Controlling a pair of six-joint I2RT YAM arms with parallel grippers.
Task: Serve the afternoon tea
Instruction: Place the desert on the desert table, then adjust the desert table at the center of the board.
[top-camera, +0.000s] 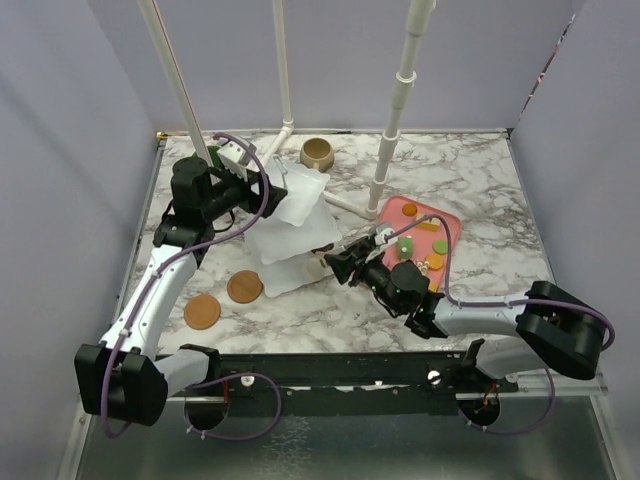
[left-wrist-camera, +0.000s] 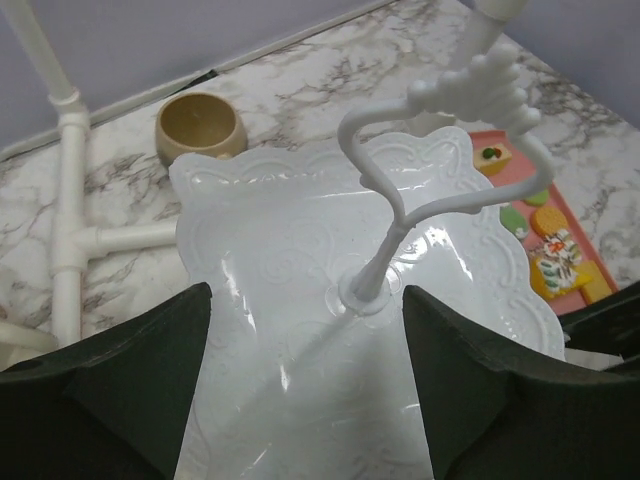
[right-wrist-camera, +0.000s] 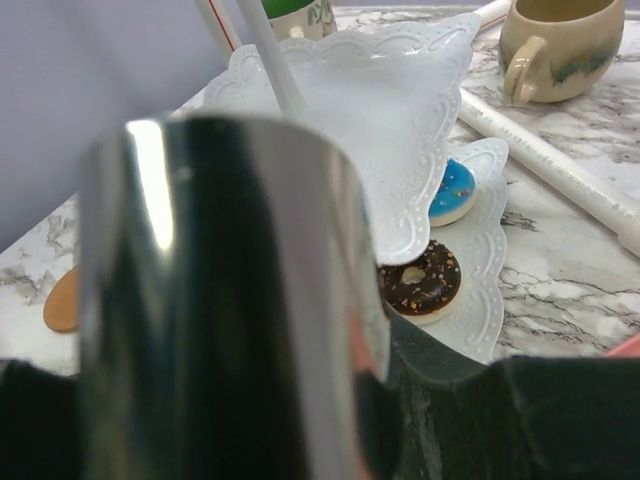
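Three-tier stand (top-camera: 295, 228): white, wavy square plates, upright mid-worktop; its looped handle (left-wrist-camera: 470, 85) rises from the top plate.
Left gripper (left-wrist-camera: 305, 295): above the stand's top plate, jaws spread wide to either side of the handle stem and touching neither stem nor plate.
Right gripper (top-camera: 338, 263): at the stand's near-right corner, jaws pinching the metal tongs (right-wrist-camera: 230, 300), which fill most of the right wrist view.
Chocolate donut (right-wrist-camera: 420, 282): sprinkled, lying on a lower tier of the stand near its scalloped rim.
Blue-iced pastry (right-wrist-camera: 452, 192): on a lower tier too, partly under the plate above.
Tan mug (top-camera: 318, 153): on the worktop just behind the stand.
Green-lined mug (top-camera: 224, 156): behind and left of the stand, beyond the left gripper.
Pink tray (top-camera: 450, 222): right of the stand, carrying several small pastries (left-wrist-camera: 555, 265).
Brown discs (top-camera: 245, 287): two, flat on the worktop at the stand's near-left.
Worktop (top-camera: 480, 170): marble-patterned.
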